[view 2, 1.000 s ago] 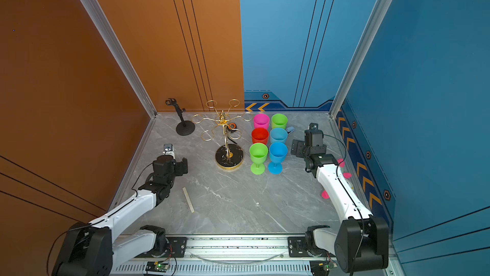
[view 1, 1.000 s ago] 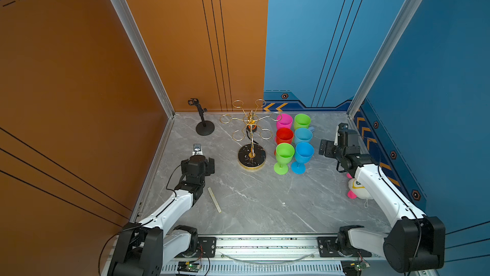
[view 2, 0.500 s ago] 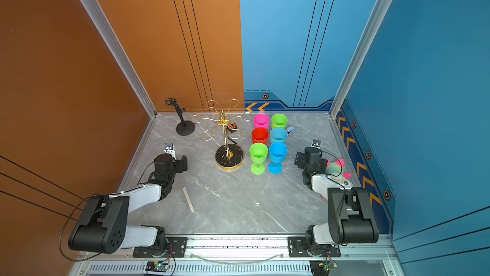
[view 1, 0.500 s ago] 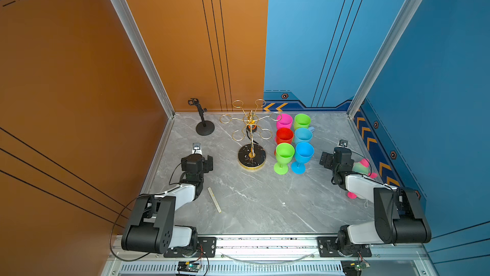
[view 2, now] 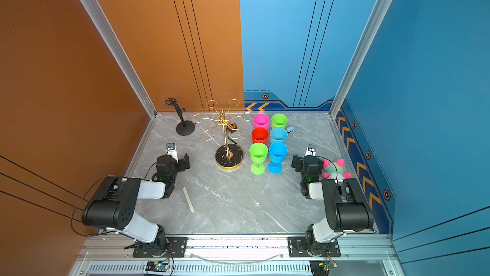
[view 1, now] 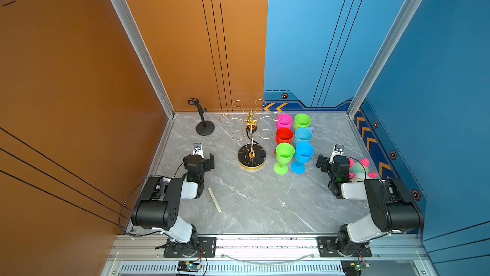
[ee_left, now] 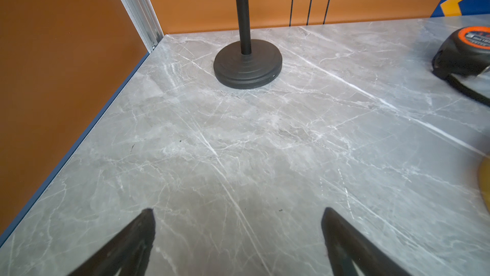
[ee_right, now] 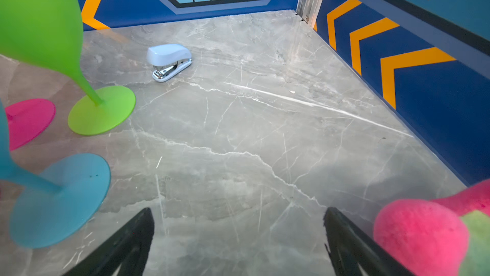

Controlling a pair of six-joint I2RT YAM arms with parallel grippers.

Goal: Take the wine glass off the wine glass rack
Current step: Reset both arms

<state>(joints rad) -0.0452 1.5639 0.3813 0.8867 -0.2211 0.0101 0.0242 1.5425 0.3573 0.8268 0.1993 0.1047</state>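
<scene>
Both sets of jaws stood wide apart with nothing between them. The left gripper (ee_left: 237,209) hung low over the bare tabletop (ee_left: 265,142) near its left edge, pointing at the black stand (ee_left: 248,62) by the far left corner. The right gripper (ee_right: 237,208) sat low near the right edge, with a plush toy (ee_right: 421,232) just beside it. Between the arms, toward the far edge, the wine glass rack (view 1: 252,155) stood upright. Just to its right, six wine glasses (view 1: 285,136) stood upright on the tabletop in two rows. A stapler (ee_right: 169,59) lay behind them.

gold wine glass rack (view 1: 251,158) stands upright beside six coloured wine glasses (view 1: 285,136).
</scene>
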